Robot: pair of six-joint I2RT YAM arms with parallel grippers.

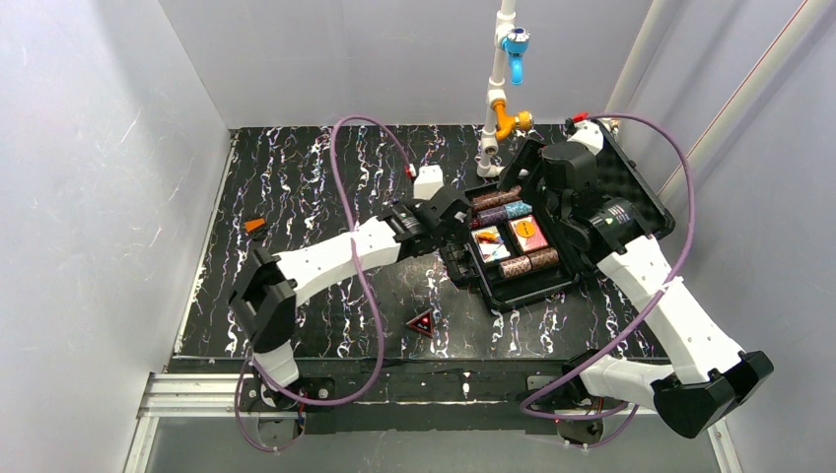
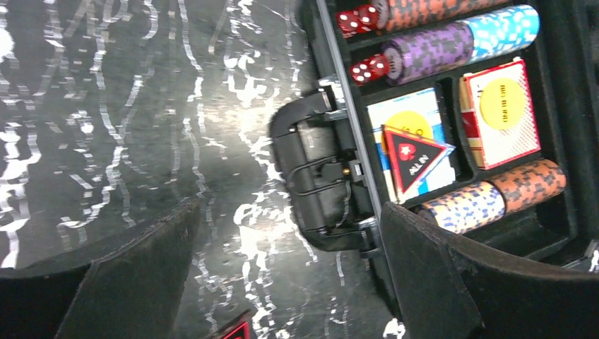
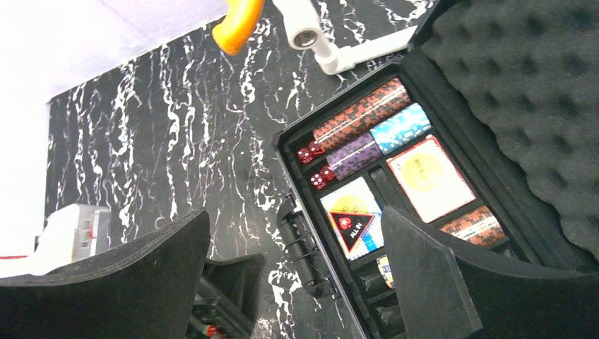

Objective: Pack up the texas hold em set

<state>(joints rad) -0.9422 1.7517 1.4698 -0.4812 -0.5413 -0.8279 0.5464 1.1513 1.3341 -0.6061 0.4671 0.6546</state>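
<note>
Black case (image 1: 527, 293) lies open; chip rolls (image 2: 494, 201) and decks (image 2: 501, 113) are seated inside. Left pincer (image 2: 289, 279) is spread wide at the case's handle side, right pincer (image 3: 297, 279) wide above the case. Judged mid-packing (case not yet closed). One triangular marker (image 1: 422, 323) lies outside, before the case; fetching it looks next.

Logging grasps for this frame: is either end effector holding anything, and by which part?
Nothing is held. The left end effector and the right end effector are both open and empty, near the open case.
</note>
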